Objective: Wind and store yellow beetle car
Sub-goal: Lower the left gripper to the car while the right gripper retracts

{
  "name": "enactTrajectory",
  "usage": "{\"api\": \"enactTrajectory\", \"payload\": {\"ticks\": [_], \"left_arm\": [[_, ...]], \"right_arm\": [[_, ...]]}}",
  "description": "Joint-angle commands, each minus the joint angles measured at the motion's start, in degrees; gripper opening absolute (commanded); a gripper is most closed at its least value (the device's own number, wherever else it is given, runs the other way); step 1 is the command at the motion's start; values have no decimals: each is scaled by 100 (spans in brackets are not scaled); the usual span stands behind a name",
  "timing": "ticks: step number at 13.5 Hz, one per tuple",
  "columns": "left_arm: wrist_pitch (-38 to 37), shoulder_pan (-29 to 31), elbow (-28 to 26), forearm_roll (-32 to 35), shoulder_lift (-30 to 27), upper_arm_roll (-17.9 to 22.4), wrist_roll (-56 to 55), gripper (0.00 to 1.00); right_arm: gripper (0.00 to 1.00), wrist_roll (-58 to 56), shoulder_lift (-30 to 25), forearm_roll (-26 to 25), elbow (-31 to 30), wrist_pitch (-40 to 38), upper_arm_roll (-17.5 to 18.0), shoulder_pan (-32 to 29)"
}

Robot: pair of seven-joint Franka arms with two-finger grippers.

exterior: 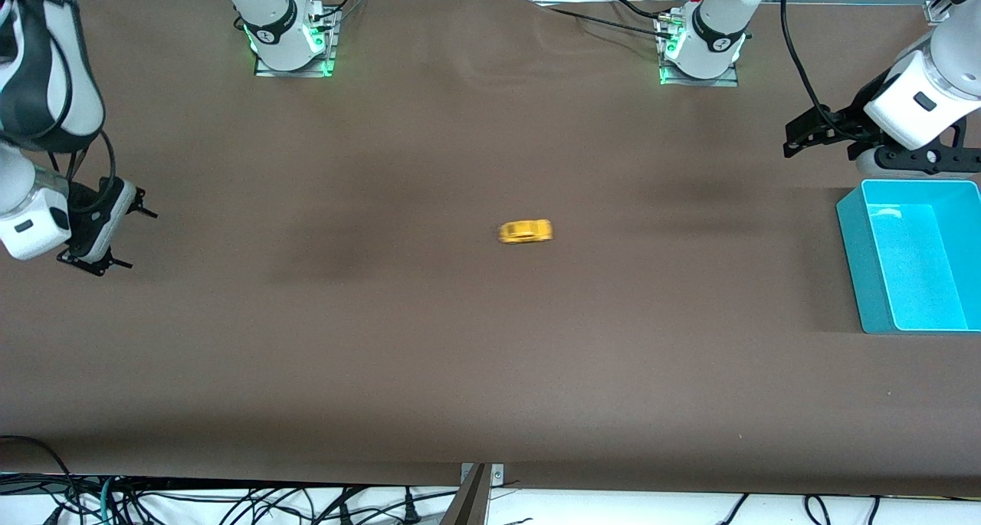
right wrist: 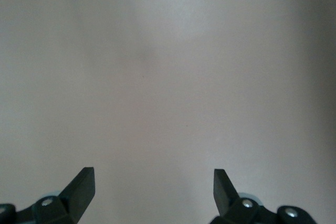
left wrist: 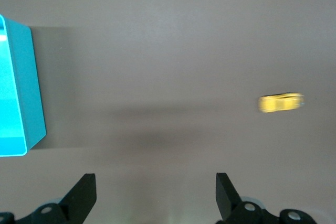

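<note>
The yellow beetle car (exterior: 525, 231) stands alone on the brown table, about midway between the two arms, with no gripper near it. It also shows in the left wrist view as a small yellow car (left wrist: 281, 103) some way off. My left gripper (exterior: 793, 138) hangs open and empty over the table, next to the teal bin at the left arm's end; in its wrist view the left gripper (left wrist: 155, 182) has only bare table between its fingers. My right gripper (exterior: 140, 239) is open and empty high over the right arm's end. Under the right gripper (right wrist: 152, 177) lies bare tabletop.
An open teal bin (exterior: 851, 226) sits at the left arm's end of the table, its wall (left wrist: 31, 87) visible in the left wrist view. The two arm bases stand along the table's back edge. Cables hang below the front edge (exterior: 475, 479).
</note>
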Motion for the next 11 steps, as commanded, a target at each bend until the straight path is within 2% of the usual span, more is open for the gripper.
{"api": "enactTrajectory", "payload": {"ticks": [1,6,8,11], "left_arm": [[-126,-52,213,170,92,-41,-89,100],[-345,-60,204,126,136,-111,67,100],[-434,-52,204,178,188,-208,672,100],[-425,45,213,178,259,-191,1332,100]], "right_arm": [[100,1199,-524,-96,-104,-255,-295,442],[100,2851,-991,-61,-104,-852,-436,837],[100,3905,-1193,-61,-95,-949,-637,1135],[100,5032,-1492,-44,-87,-1195,-743,1373]]}}
